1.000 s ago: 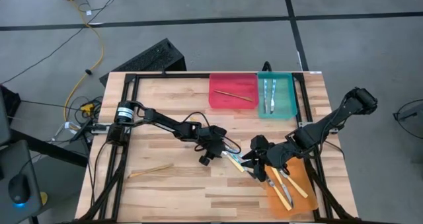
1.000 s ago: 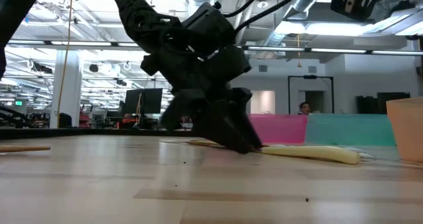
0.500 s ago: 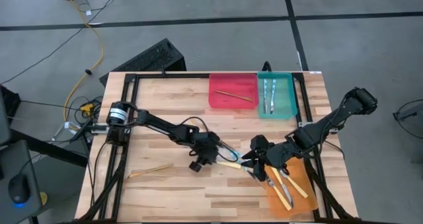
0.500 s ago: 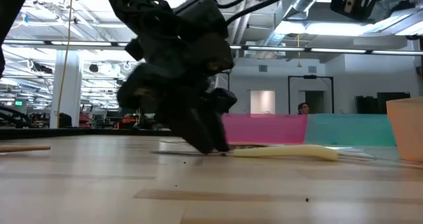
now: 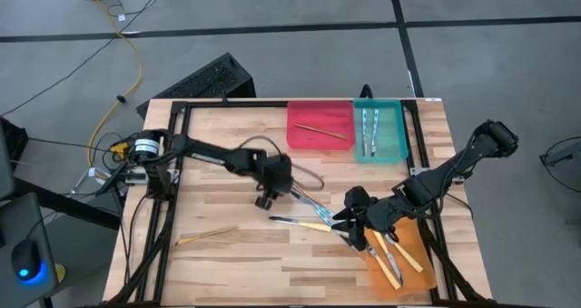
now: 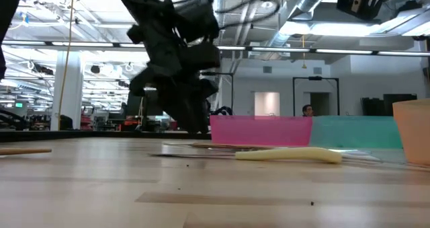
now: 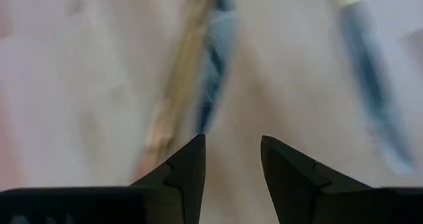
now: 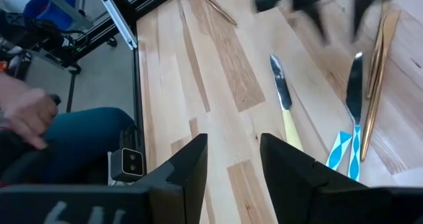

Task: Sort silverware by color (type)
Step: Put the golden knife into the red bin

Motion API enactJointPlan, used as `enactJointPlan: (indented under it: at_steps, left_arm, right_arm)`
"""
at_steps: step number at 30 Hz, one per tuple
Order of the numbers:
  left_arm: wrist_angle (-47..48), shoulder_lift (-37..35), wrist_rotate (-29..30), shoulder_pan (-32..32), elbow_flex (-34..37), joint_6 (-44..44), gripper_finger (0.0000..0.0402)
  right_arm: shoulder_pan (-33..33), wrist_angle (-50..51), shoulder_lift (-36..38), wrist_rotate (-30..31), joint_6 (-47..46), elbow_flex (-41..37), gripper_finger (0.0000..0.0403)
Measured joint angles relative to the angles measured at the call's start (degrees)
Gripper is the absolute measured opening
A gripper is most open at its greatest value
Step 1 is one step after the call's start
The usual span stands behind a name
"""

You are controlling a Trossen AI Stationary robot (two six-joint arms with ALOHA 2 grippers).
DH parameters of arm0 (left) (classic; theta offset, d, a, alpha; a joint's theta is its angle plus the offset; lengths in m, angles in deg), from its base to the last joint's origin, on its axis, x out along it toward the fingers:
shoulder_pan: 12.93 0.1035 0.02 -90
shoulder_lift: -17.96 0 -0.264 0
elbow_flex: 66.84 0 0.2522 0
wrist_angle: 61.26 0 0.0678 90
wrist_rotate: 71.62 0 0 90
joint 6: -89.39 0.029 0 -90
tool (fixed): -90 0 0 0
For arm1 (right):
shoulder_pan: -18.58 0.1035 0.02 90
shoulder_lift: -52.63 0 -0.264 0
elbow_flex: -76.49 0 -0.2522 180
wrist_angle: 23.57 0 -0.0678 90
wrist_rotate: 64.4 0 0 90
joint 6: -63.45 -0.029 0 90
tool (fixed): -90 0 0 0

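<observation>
Centrally on the tabletop [image 5: 218, 154], the left gripper [image 5: 269, 195] hovers with fingers apart, empty. Near the front right corner, the right gripper [image 5: 348, 219] waits, fingers apart, beside the orange tray [image 5: 418, 244]. Between them lie a yellow-handled knife [image 5: 304, 223] and a blue-handled piece [image 5: 313, 208].
</observation>
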Motion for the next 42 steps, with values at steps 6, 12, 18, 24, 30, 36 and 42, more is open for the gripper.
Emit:
enactJointPlan:
  at_steps: [6,12,18,24,30,36,42]
  left_arm:
    - [0.4,0.1,-0.3,6.6,0.0,4.0,0.0130]
    - [0.5,0.1,-2.8,11.5,2.4,7.0,0.0130]
    - [-11.4,-0.3,-4.9,12.8,10.9,7.3,0.0130]
    - [-23.0,-0.4,-1.5,11.9,17.7,5.6,0.0130]
    - [-23.6,-0.5,0.0,10.9,19.0,4.3,0.0084]
    - [-23.2,-0.5,1.4,9.4,19.1,3.0,0.0009]
    - [-23.8,-1.6,1.8,9.0,19.4,-4.6,0.0002]
  right_arm:
    - [0.0,0.0,0.0,0.0,0.0,0.0,0.0162]
    - [0.0,0.0,0.0,0.0,0.1,0.0,0.0162]
    - [0.0,0.1,0.0,0.3,1.0,0.0,0.0162]
    - [0.0,0.7,0.0,1.2,1.0,0.0,0.0162]
    - [0.0,0.7,0.0,2.0,1.0,0.0,0.0162]
    - [0.0,0.7,0.0,2.7,0.6,0.0,0.0162]
    - [0.0,0.9,0.0,2.7,0.0,0.0,0.0162]
